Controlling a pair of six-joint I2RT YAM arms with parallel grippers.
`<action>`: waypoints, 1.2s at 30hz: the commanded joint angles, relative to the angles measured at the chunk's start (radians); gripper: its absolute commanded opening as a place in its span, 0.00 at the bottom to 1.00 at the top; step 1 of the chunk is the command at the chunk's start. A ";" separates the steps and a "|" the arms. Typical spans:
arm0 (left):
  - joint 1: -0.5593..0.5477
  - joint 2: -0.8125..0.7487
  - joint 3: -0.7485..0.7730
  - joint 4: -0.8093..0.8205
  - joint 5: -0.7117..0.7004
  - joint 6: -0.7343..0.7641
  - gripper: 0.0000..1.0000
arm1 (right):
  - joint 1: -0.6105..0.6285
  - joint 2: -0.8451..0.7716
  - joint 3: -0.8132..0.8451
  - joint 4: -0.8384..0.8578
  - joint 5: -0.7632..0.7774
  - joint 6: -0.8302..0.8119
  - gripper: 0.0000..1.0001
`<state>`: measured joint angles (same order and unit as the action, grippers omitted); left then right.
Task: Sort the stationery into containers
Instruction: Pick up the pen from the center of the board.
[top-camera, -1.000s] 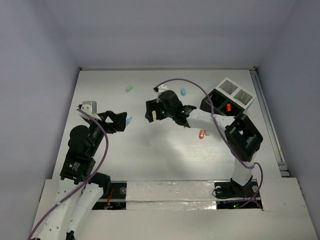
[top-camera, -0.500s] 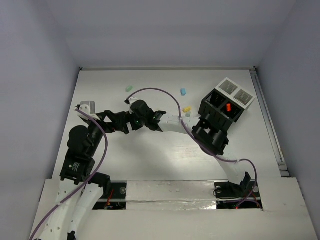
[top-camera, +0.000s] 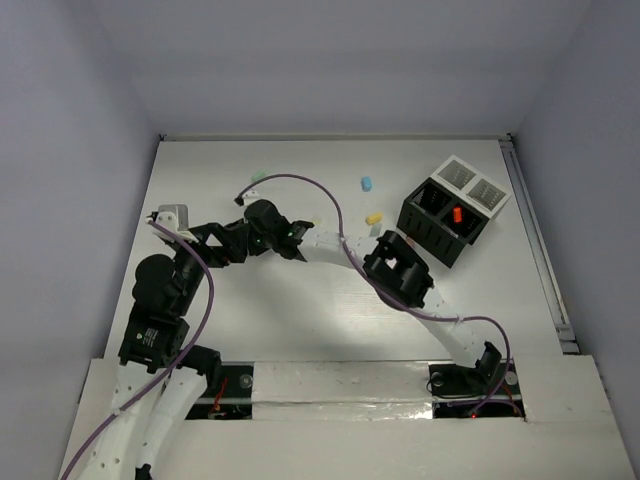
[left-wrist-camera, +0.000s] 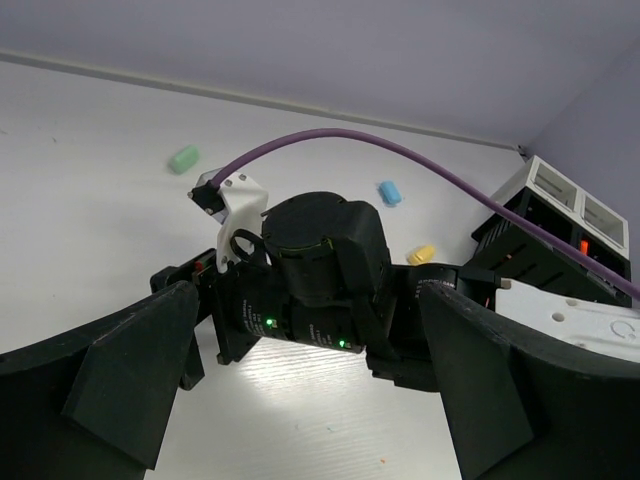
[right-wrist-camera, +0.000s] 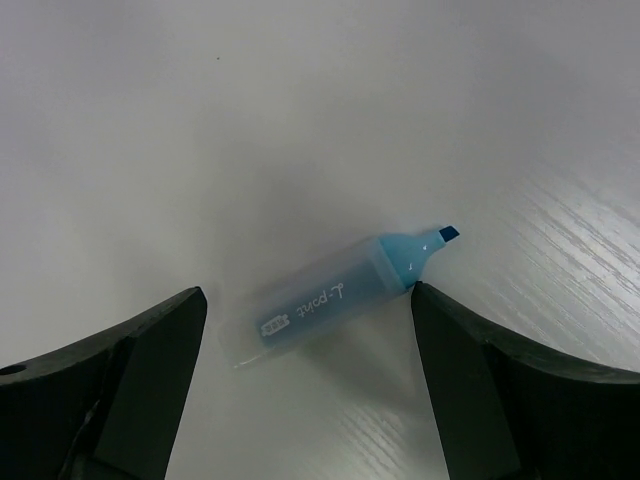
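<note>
We caught the right pincer poised wide open over a blue highlighter lying flat on the table, well apart from the black box and white tray on the far right. The left pincer, equally wide and empty, faced it close by. We judged the pick-up to be in hand: the next move called for lowering, closing across the barrel and carrying it to the box.

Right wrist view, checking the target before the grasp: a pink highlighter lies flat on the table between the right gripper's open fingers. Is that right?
Not quite. The highlighter is light blue, not pink, as the right wrist view shows. The rest holds: it lies flat on the table between the open fingers of the right gripper.
</note>
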<state>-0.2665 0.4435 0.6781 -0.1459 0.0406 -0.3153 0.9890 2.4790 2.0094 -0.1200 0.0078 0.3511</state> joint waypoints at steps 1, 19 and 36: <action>0.007 -0.011 0.000 0.048 -0.002 0.002 0.91 | 0.030 0.049 0.026 -0.095 0.081 -0.053 0.88; 0.007 -0.032 0.005 0.035 -0.031 -0.004 0.91 | 0.079 0.067 -0.023 -0.138 0.342 -0.170 0.50; 0.007 -0.019 0.001 0.023 -0.071 -0.011 0.90 | 0.017 -0.118 -0.227 0.037 0.219 -0.031 0.23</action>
<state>-0.2665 0.4213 0.6781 -0.1505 -0.0227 -0.3180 1.0397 2.4084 1.8511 -0.0681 0.2764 0.2649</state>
